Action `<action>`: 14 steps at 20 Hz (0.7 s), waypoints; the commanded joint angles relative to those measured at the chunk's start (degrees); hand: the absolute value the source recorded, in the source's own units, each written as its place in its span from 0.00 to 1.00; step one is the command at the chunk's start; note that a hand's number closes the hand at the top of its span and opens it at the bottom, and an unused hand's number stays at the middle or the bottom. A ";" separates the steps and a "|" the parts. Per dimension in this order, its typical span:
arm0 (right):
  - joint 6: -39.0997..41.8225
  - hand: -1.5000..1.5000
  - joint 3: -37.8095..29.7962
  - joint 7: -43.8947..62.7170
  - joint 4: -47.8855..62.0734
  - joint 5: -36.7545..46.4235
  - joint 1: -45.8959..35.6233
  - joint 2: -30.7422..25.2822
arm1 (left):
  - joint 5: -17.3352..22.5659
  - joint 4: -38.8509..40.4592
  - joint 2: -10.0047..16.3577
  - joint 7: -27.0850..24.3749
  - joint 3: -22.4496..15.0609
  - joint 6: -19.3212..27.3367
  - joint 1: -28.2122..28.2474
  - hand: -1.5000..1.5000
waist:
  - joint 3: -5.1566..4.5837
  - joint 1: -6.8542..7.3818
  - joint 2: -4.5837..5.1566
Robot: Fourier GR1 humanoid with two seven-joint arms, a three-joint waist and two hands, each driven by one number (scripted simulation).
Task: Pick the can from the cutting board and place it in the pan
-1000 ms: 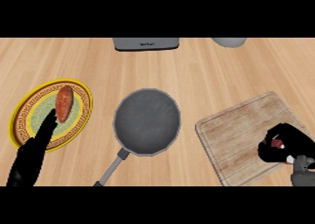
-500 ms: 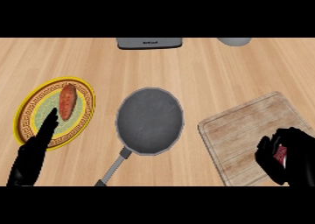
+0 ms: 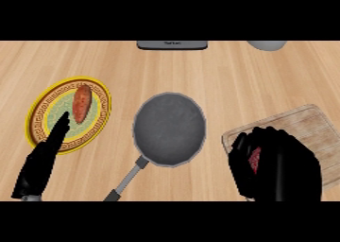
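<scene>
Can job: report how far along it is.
Done: the right robot hand is curled round the can over the cutting board. In hand: the grasp; whether the can is lifted cannot be told. Left: carry it to the pan, which holds no can, and release. The left robot hand rests open by the plate.

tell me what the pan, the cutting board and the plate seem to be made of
Pan: probably metal with a dark grey matte coating; flat, even colour, no shine, slim grey handle. Cutting board: pale unfinished-looking wood, with grain streaks running along it. Plate: likely glazed ceramic, given the yellow rim and printed pattern band, though painted plastic would look alike.
</scene>
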 commanded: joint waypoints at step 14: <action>-26.22 1.00 -9.40 -0.50 51.26 -24.77 -30.57 4.66 | -0.11 4.52 0.09 -2.48 0.92 -1.68 -4.26 0.50 | 0.09 2.73 1.11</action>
